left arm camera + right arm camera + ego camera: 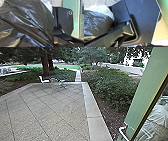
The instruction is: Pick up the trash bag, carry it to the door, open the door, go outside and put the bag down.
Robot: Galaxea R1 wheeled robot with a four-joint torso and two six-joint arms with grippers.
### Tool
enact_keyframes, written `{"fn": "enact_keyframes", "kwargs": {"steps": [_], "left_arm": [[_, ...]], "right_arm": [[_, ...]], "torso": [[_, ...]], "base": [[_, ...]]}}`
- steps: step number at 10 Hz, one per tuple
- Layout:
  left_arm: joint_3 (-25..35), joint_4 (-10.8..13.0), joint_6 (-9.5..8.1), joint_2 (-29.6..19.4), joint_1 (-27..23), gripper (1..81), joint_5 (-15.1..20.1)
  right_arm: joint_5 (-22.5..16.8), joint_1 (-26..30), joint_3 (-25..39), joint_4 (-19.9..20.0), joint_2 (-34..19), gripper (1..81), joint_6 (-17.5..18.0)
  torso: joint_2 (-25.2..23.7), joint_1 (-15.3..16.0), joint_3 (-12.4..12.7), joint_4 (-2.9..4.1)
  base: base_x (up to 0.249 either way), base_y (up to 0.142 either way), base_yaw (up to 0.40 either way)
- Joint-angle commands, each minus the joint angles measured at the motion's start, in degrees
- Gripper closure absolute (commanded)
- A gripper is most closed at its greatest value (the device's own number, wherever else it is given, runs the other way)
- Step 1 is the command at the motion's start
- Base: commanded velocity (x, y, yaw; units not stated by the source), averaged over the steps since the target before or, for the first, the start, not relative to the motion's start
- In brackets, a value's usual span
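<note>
The black trash bag [28, 22] bulges large and shiny in the left wrist view, close to the camera and beside the robot's dark plate. In the right wrist view the same bag [96, 23] shows with a pale, translucent part along its top. A green door or door frame [142, 89] with a white handle [122, 133] stands at the right of the head view, with glass beside it. What holds the bag is hidden, and how either gripper stands cannot be made out.
A paved patio [50, 112] lies ahead, edged by a pale concrete border [93, 113]. Right of the border are bushes [110, 84] and mulch. A white chair [44, 80] and a small table [61, 82] stand at the patio's far side, near tree trunks [45, 64].
</note>
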Motion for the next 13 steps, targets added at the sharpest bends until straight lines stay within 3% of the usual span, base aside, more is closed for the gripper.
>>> {"fn": "enact_keyframes", "kwargs": {"steps": [1, 3, 5, 8, 10, 11, 12, 13], "left_arm": [[1.15, -0.53, 0.07, -1.92, -2.48, 81.1, 4.61], [4.91, -1.05, -0.37, -5.33, -3.54, 81.1, 5.04], [10.88, -3.51, -0.45, -10.43, -5.29, 81.1, 6.09], [18.71, -7.90, -0.45, -18.69, -9.69, 81.1, 7.94], [20.49, -10.72, -0.45, -23.19, -14.52, 81.1, 11.46], [20.31, -12.04, -0.45, -24.86, -17.15, 81.1, 13.48], [20.22, -12.83, -0.45, -25.83, -19.87, 81.1, 15.15], [19.96, -13.53, -0.45, -26.87, -22.96, 81.1, 17.07]], "right_arm": [[-3.85, 1.69, 0.43, -0.30, 0.32, 1.0, -0.18], [-3.76, 1.69, 0.43, -0.30, 0.32, 1.0, -0.18], [-3.76, 1.61, 0.52, -0.21, 0.32, 1.0, -0.18], [-3.76, 1.61, 0.52, -0.30, 0.32, 1.0, -0.18], [-3.76, 1.61, 0.52, -0.30, 0.32, 1.0, -0.18], [-3.76, 1.61, 0.52, -0.30, 0.32, 1.0, -0.18], [-3.76, 1.61, 0.52, -0.30, 0.32, 1.0, -0.18], [-3.85, 1.69, 0.52, -0.38, 0.32, 1.0, -0.26]], "torso": [[0.00, 0.03, 0.00, 0.00], [0.00, 0.03, 0.00, 0.00], [0.00, 0.03, 0.00, 0.00], [-0.02, 0.03, -5.41, 0.00], [-0.02, 0.03, -9.12, 0.00], [0.00, 0.03, -21.46, 0.00], [0.00, 0.03, -13.12, 0.00], [0.02, 0.03, -10.82, 0.00]], "base": [[0.000, 0.000, 0.000], [0.000, 0.000, 0.000], [0.000, 0.000, 0.000], [0.000, 0.000, 0.000], [0.000, 0.000, 0.000], [0.000, 0.000, 0.000], [0.000, 0.000, 0.000], [0.000, 0.000, 0.000]]}}
